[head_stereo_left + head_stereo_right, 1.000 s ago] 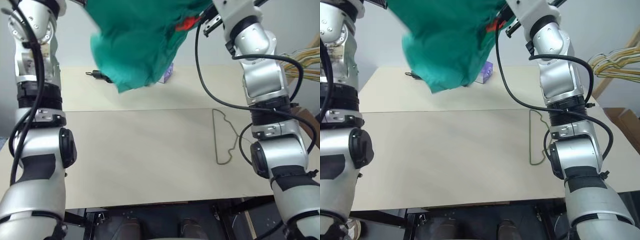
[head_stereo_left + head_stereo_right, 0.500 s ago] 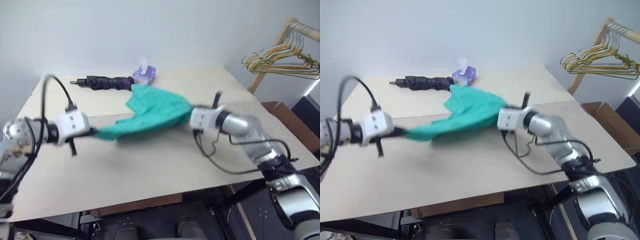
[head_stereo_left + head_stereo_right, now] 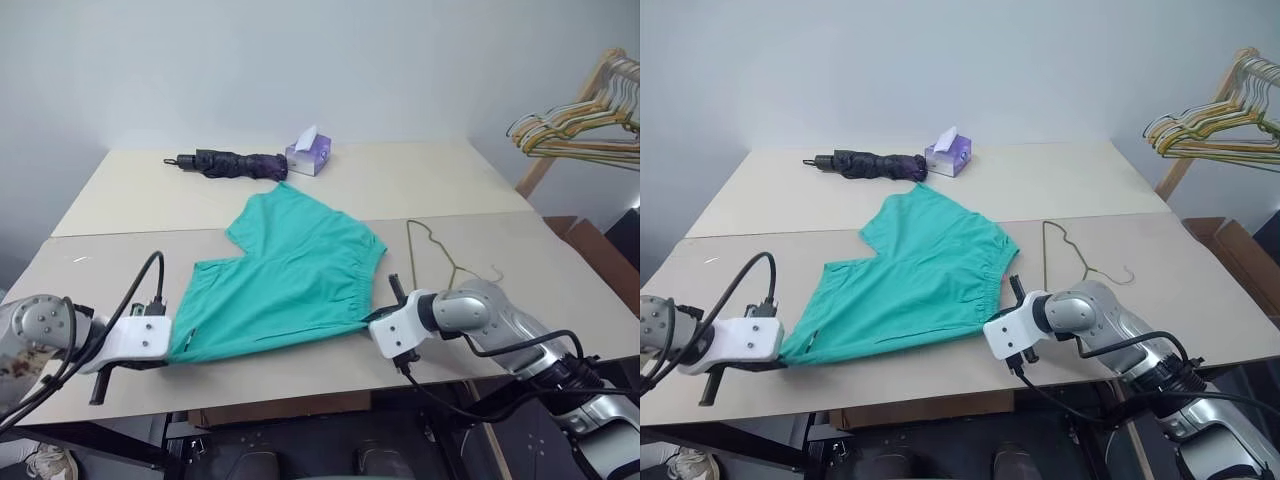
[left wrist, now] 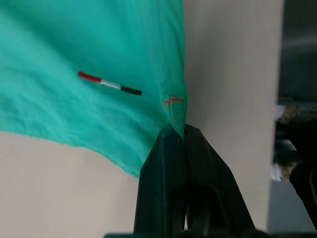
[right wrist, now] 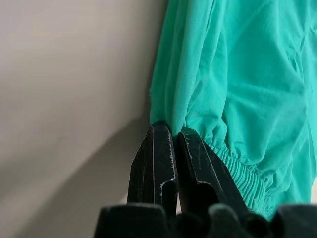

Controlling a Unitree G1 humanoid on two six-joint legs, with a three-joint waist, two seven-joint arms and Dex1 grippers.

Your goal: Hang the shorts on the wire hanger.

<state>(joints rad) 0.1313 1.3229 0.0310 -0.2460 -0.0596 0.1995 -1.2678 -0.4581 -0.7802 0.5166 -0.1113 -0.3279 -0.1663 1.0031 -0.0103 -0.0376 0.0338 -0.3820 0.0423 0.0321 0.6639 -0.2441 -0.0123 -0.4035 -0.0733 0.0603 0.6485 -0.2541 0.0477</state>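
Observation:
The teal-green shorts (image 3: 290, 280) lie spread flat on the beige table (image 3: 420, 180), waistband toward the right. My left gripper (image 3: 172, 352) is shut on the shorts' front-left corner, low over the table near its front edge. The left wrist view shows its fingertips (image 4: 177, 130) pinching the hem. My right gripper (image 3: 368, 322) is shut on the gathered waistband's near corner. In the right wrist view its fingers (image 5: 171, 130) clamp that fabric edge. The thin wire hanger (image 3: 408, 255) lies flat on the table just right of the shorts, apart from them.
A folded black umbrella (image 3: 230, 161) and a purple tissue box (image 3: 308, 155) sit at the table's back. A wooden rack with bunched yellow-green hangers (image 3: 575, 130) stands at the right. A cardboard box (image 3: 600, 245) is beyond the right edge.
Both arms have swung down from overhead. The shorts, held high and bunched before, now lie spread flat on the table, still gripped at two corners. The view has also shifted.

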